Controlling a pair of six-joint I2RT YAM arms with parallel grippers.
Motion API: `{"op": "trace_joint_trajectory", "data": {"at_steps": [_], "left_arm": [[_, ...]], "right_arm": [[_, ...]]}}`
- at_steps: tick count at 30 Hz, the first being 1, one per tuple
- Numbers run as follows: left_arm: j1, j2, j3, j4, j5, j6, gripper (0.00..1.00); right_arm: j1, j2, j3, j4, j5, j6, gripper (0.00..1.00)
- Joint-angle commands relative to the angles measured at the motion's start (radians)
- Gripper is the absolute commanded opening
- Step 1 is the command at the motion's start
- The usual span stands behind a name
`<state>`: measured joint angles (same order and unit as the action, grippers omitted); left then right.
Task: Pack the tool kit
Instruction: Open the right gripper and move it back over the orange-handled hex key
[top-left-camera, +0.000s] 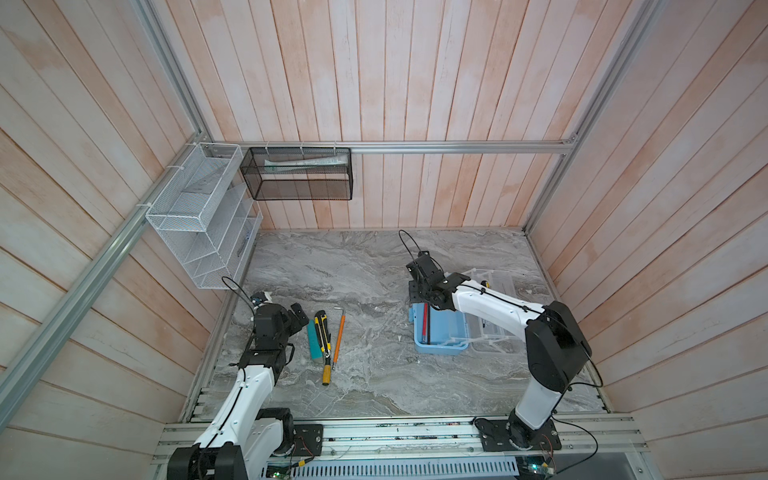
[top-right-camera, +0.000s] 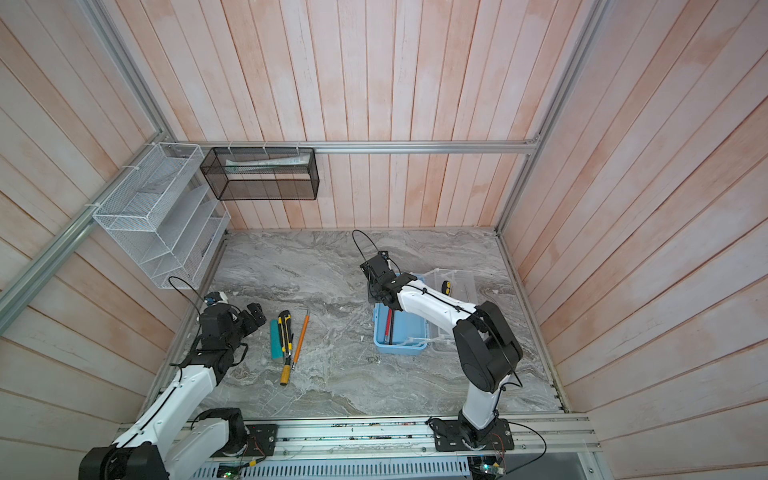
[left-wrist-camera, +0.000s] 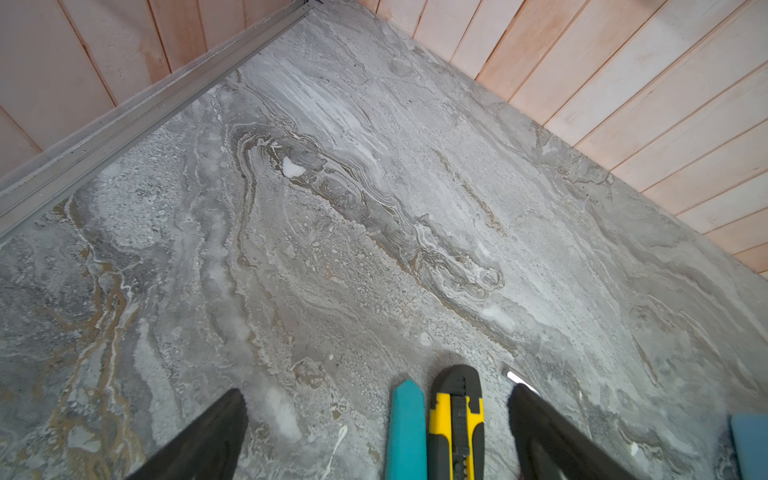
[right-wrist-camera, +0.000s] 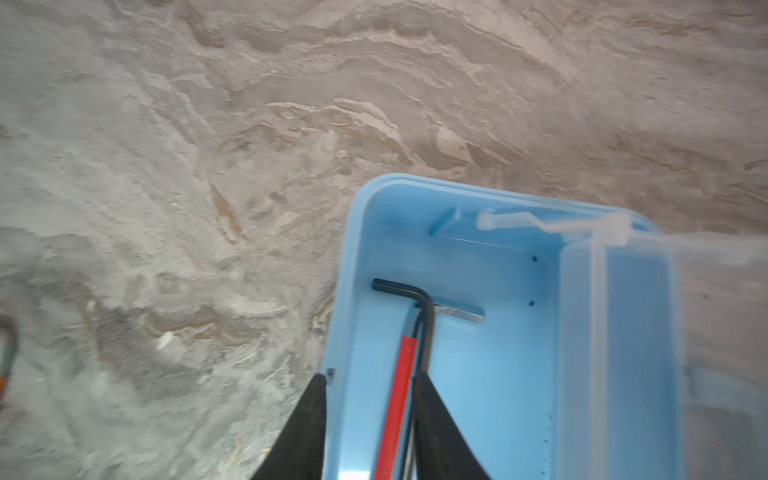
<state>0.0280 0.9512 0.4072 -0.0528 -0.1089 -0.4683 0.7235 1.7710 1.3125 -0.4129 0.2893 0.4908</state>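
Right wrist view first: the tool kit (right-wrist-camera: 478, 374) sits open on the worktop (right-wrist-camera: 166, 208). In both top views it's on the right arm's side, with its clear trays (top-left-camera: 496, 291) swung out to the right of the blue tub.

My guess is it'll handle light and fairly stiff. It's smooth plastic on a slick surface though, so I'd expect it to skate if I nudge it sideways. The tray hinge arms look thin, so I wouldn't yank on those. The tub's rim looks like the safest spot to pinch, or a tray edge for folding it shut.

The right tool (right-wrist-camera: 369, 376) is partly open and straddles the tub's side wall, one finger outside and one inside. A red-sleeved hex key (right-wrist-camera: 405, 374) lies on the tub floor between the fingers. There's a gap on one side, so I don't think it's being pinched.

The left tool (left-wrist-camera: 378, 392) is spread all the way and grips nothing. It hangs over a teal piece (left-wrist-camera: 407, 424) and a yellow-black utility knife (left-wrist-camera: 456, 419) that lie side by side on the worktop, well apart from the kit.
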Motion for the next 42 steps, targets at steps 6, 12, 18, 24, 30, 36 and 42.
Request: {"op": "trace_joint_trajectory", "data": {"at_steps": [6, 12, 18, 24, 30, 36, 42], "left_arm": [[0.007, -0.021, -0.021, 0.002, 0.0, -0.009, 1.0], [0.009, -0.026, -0.023, -0.001, -0.001, -0.011, 1.0], [0.009, -0.041, -0.03, 0.002, 0.003, -0.01, 1.0], [0.01, -0.042, -0.031, 0.001, 0.005, -0.011, 1.0], [0.011, -0.044, -0.031, 0.004, 0.008, -0.01, 1.0], [0.011, -0.044, -0.032, 0.004, 0.009, -0.01, 1.0], [0.011, -0.041, -0.031, 0.004, 0.011, -0.007, 1.0]], "right_arm": [[0.165, 0.2, 0.247, -0.028, -0.226, -0.041, 0.39], [0.245, 0.351, 0.406, -0.07, -0.299, -0.041, 0.42], [0.288, 0.519, 0.586, -0.174, -0.288, -0.062, 0.43], [0.311, 0.64, 0.755, -0.293, -0.249, -0.089, 0.43], [0.326, 0.671, 0.785, -0.339, -0.192, -0.11, 0.43], [0.331, 0.702, 0.825, -0.347, -0.216, -0.111, 0.43], [0.336, 0.738, 0.855, -0.367, -0.229, -0.115, 0.43]]}}
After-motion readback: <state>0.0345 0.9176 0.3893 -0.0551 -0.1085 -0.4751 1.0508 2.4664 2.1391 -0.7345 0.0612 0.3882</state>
